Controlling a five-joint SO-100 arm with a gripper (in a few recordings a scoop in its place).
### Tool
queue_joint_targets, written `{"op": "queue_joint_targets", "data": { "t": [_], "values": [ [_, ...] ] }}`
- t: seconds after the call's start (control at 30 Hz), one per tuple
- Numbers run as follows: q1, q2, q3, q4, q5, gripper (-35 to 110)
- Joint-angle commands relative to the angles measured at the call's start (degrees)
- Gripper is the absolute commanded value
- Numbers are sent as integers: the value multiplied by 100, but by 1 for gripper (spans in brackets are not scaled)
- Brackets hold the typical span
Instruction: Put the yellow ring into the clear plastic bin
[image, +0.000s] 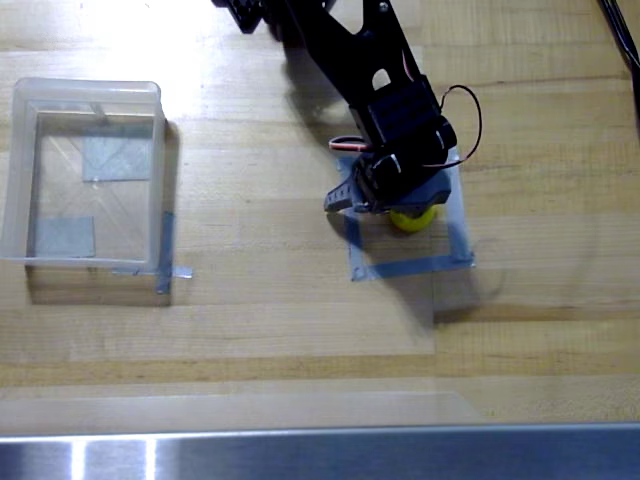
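Yellow ring (412, 219): on the wooden table (300, 330) inside the grey tape square (408, 266), mostly hidden under the arm (only its lower edge peeks out).
Fingers (385, 200): directly over the ring; opening and grip cannot be told.
Clear plastic bin (84, 172): well apart at left, grey tape patches visible through its bottom.

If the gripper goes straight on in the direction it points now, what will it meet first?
Most likely the yellow ring, which peeks out right under the gripper inside the grey tape square. The gripper points down at the table; the overhead view does not show what gap remains.
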Motion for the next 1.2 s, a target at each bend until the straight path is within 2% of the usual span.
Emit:
{"op": "queue_joint_targets", "data": {
  "t": [0.0, 0.2, 0.4, 0.57, 1.0, 1.17],
  "values": [
    [-114, 501, -53, 88, 35, 36],
    [-114, 501, -18, 88, 26, 32],
    [-97, 510, 9, 167, -18, 12],
    [-149, 668, 18, 185, -26, 2],
    [-79, 914, 18, 202, -35, 0],
    [-26, 1793, 26, 571, -44, 0]
  ]
}}
